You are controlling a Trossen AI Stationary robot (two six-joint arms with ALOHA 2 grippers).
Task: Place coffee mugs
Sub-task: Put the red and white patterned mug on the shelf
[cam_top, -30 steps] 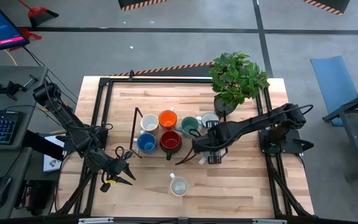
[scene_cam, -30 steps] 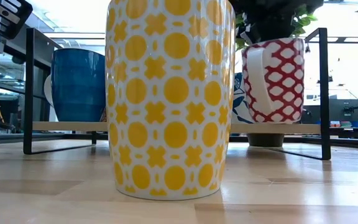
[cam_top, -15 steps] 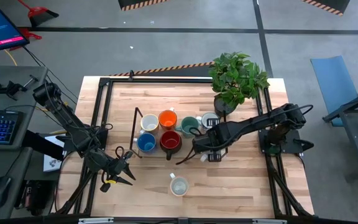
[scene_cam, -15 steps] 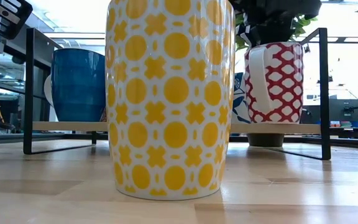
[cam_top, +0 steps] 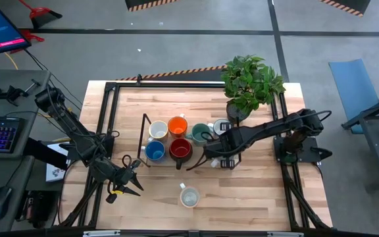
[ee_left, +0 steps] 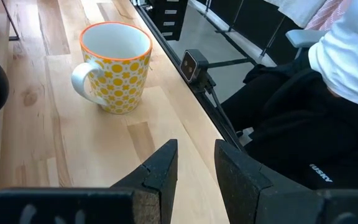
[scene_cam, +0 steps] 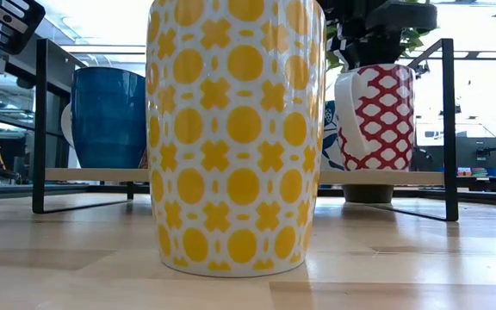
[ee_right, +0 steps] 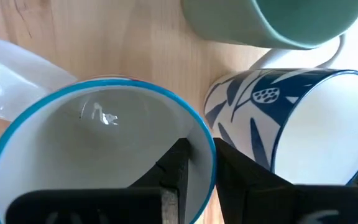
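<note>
I have the right gripper (ee_right: 194, 163) astride the rim of a blue-rimmed white mug (ee_right: 98, 149), one finger inside and one outside; the jaws stand narrow across the rim, though I can't tell if they pinch or have slackened. It sits centre-right in the high view, beside the racked mugs (cam_top: 173, 138), probably to complete the row. The left gripper (ee_left: 194, 163), jaws narrowly parted and empty, waits lower left, facing a yellow-patterned mug (ee_left: 117, 65) not yet placed.
</note>
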